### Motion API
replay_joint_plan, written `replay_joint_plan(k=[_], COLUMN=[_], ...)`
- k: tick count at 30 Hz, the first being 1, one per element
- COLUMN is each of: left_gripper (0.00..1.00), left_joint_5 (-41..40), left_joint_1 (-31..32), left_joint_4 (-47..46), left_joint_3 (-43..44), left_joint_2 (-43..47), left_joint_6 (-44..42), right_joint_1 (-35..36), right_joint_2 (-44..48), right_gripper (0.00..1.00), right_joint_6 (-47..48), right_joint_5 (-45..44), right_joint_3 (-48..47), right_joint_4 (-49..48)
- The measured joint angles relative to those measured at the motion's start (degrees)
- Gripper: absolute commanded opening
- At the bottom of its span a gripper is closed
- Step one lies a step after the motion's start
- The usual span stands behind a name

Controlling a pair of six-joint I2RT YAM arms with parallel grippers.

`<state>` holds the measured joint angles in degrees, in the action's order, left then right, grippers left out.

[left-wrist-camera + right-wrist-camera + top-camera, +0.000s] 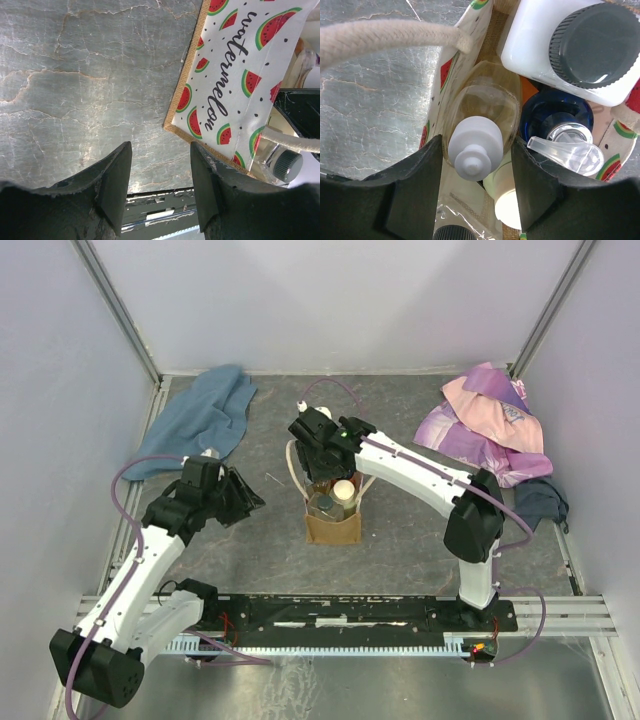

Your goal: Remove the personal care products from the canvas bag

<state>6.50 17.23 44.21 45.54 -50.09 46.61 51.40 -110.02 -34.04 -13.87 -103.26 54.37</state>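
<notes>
The canvas bag (333, 528) stands mid-table with a watermelon print on its side (235, 85). Inside it are a clear bottle with a white cap (475, 145), a white rectangular bottle with a dark cap (570, 50), a blue-capped bottle with a clear pump (555, 120), a cream-capped one (507, 200) and a dark ribbed lid (455, 234). My right gripper (477, 165) is closed on the clear bottle, lowered into the bag's mouth (325, 455), its fingers on either side of the bottle's cap. My left gripper (161, 185) (240, 498) is open and empty, left of the bag.
A blue cloth (205, 415) lies at the back left and a pink-purple cloth (485, 420) at the back right, with a dark cloth (540, 502) near the right arm. The bag's cream handle (385, 40) loops beside my right fingers. The arms' base rail (350, 615) runs along the front.
</notes>
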Motion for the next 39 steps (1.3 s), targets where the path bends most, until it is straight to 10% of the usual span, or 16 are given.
replay_joint_plan(k=[28, 39], left_gripper=[0.57, 0.57], left_joint_5=[0.13, 0.33], left_joint_1=[0.00, 0.00], left_joint_4=[-0.76, -1.11], left_joint_3=[-3.78, -4.79], left_joint_2=[0.07, 0.11], left_joint_6=[0.48, 0.52], right_joint_1=[0.20, 0.20], right_joint_2=[8.46, 8.63], right_gripper=[0.29, 0.50], right_joint_6=[1.55, 1.31], right_joint_5=[-4.52, -3.65], right_joint_3=[-5.68, -5.99], right_joint_4=[2.82, 1.84])
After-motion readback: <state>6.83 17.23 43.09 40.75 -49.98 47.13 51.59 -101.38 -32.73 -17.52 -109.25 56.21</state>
